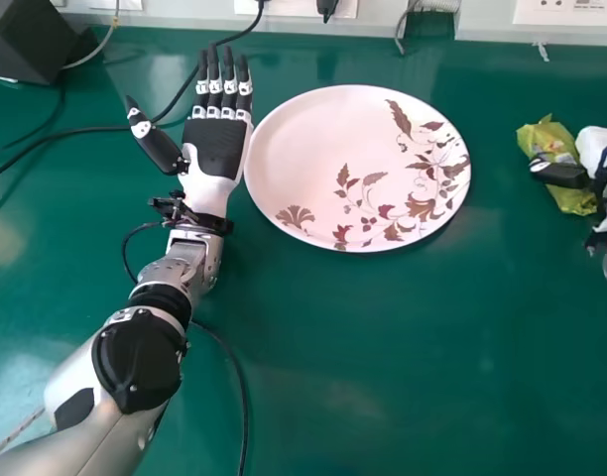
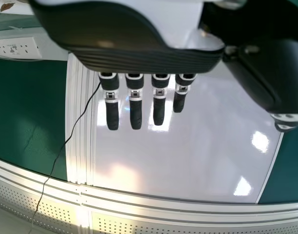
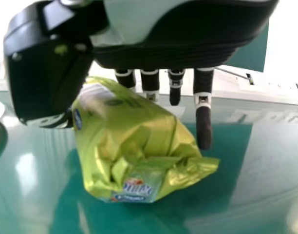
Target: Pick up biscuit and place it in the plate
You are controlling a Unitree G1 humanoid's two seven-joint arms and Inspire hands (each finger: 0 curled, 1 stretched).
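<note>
Right hand [image 3: 188, 46] at biscuit [image 3: 134, 141], grip made.
Biscuit at the table's right, well apart from plate [image 1: 323, 159], between right thumb and fingers; these look straight, yet hold it (thumb contact unclear, packet hides much). Best to keep an even hold on the packet's body, gently (soft wrapper, contents may crumble), then lift above the rim, carry left, lower mid-plate. Left hand [image 1: 216, 149] beside the plate's left rim, fingers released; keep the drop clear of it. Black cable [image 1: 246, 407] lies nearer the robot, off the likely path.
</note>
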